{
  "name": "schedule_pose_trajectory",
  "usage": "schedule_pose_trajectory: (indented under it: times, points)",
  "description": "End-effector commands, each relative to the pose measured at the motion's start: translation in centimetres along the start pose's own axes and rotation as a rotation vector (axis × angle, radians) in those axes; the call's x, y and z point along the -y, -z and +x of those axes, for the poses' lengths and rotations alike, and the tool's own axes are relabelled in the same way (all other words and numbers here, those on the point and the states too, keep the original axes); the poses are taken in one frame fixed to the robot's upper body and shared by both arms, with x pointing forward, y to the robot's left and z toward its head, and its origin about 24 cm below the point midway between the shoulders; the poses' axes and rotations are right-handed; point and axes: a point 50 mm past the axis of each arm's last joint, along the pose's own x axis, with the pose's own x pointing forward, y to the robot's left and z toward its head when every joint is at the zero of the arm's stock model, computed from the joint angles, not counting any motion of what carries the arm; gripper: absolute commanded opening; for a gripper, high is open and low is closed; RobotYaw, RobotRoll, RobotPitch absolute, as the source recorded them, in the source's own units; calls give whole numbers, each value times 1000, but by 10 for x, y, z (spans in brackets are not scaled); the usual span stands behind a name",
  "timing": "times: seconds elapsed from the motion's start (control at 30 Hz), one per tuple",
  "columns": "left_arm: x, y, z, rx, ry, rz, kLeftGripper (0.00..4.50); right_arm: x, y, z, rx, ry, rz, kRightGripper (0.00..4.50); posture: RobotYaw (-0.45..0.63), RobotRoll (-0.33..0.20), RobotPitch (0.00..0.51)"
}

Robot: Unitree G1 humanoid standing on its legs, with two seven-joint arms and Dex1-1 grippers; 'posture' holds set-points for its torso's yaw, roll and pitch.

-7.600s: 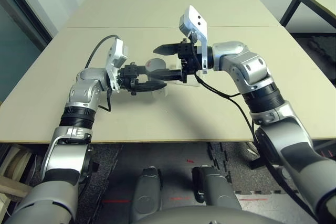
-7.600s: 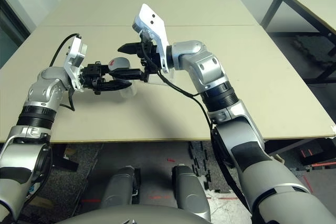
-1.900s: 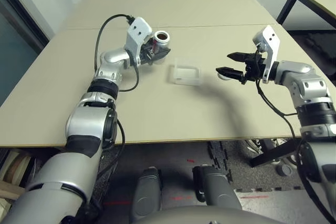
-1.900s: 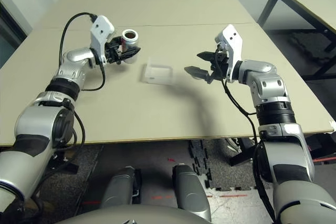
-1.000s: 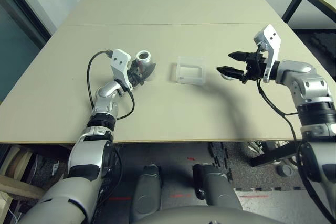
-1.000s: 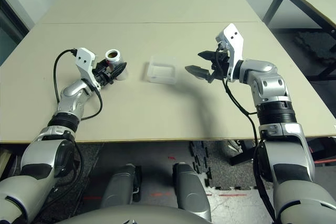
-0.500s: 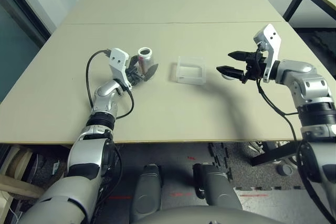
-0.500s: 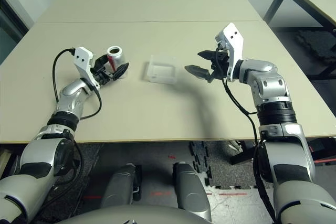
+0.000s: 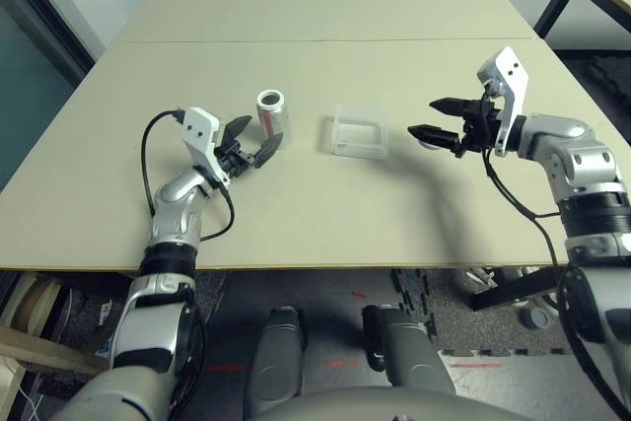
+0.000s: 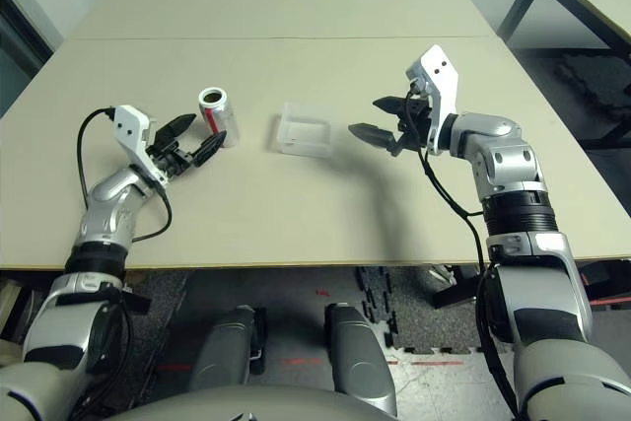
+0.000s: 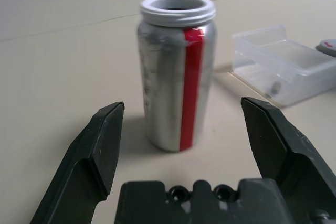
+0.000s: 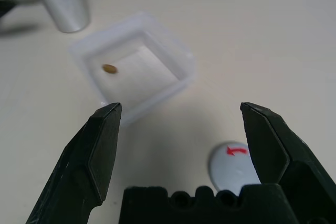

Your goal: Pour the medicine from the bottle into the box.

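1. Silvery-grey cylindrical bottle [image 9: 270, 112] w/ white mouth rim and a red stripe down its side: upright on the beige tabletop [image 9: 315, 194], uncapped, mouth facing up.
2. Left gripper [image 9: 248, 141]: jaws wide open, holding nothing. Sits just on the robot's side of the bottle, near but apart; black fingers [image 11: 100, 150] point toward it, bottle framed between them in left wrist view.
3. Small shallow clear plastic box [image 9: 358, 132], rounded corners, no lid: flat on tabletop, to the right of the bottle, a gap between the two.
4. Inside box: one small brownish-yellow pill [image 12: 109, 68], near a wall on the bottle's side. A dark speck also visible through box wall in left wrist view; can't tell if same pill.
5. Round grey cap [image 12: 236, 167] w/ red arrow print: lying flat on tabletop, right of box, apart from it.
6. Right gripper [image 9: 432, 119]: jaws wide open, empty, held above tabletop, over the cap area, fingers aimed toward the box. Shadow falls on tabletop below it.
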Motion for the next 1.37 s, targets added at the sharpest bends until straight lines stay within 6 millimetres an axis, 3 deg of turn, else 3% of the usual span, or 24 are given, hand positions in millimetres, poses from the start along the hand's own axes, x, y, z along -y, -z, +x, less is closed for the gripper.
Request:
schedule_pose_trajectory:
  times: [0.03,0.13,0.23,0.4,0.47,0.9,1.37]
  points:
    - [-5,-12,-15,24,-57,-3,4471,15,8,-14,18,114,33,4500,32,0,138]
    - [-17,-21,-29,35,-166,23,4471,29,12,-24,67,270,39,4500,42,0,134]
    - [-41,-31,-43,53,-332,37,4471,43,20,-33,130,467,63,4500,45,0,130]
    - [-72,-38,-58,83,-549,-14,4471,59,37,-53,240,834,71,4500,33,0,121]
    - [-78,-39,-59,91,-588,-20,4471,60,43,-55,255,894,64,4500,27,0,123]
    - [-110,-24,-67,28,-882,42,4471,63,53,-61,301,1085,78,4500,-13,0,124]
    - [-115,-28,-68,57,-952,87,4471,62,58,-58,295,1070,110,4500,-6,0,125]
